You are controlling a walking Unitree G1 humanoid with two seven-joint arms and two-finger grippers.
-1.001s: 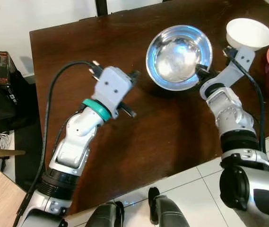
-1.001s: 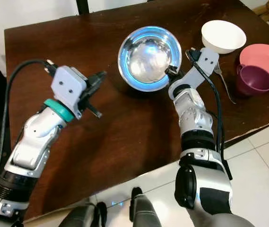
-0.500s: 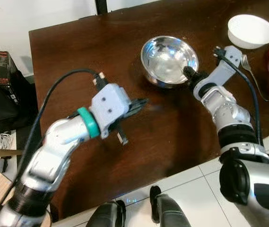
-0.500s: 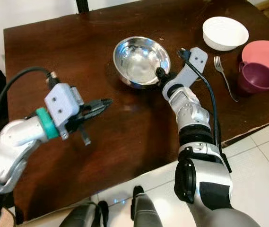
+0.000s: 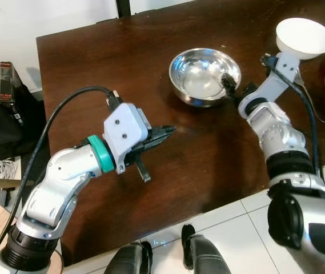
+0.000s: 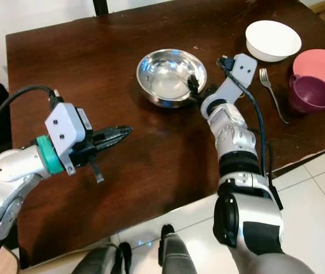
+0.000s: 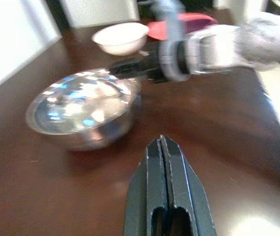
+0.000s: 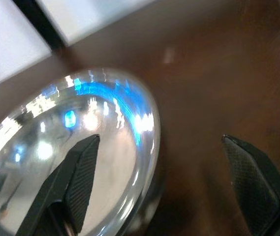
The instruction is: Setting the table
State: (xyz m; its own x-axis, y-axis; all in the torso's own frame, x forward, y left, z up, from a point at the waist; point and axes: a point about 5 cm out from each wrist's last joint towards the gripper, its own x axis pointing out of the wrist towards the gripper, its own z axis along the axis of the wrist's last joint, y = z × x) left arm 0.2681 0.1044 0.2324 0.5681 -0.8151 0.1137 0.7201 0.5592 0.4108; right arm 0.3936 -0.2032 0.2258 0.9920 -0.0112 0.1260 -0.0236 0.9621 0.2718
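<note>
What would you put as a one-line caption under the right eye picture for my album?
Right gripper, jaws open, straddles the steel bowl's rim on the dark table while the left gripper hovers shut.

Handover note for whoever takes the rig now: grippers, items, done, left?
Right gripper: open, straddling the steel bowl's near rim; one finger inside, one outside.
Left gripper: shut, empty, hovering over the table short of the bowl.
White bowl, fork, purple cup and pink plate sit at the table's right end.
Done: steel bowl rests on the table.
Left: back the right gripper off, then place the remaining items.
</note>
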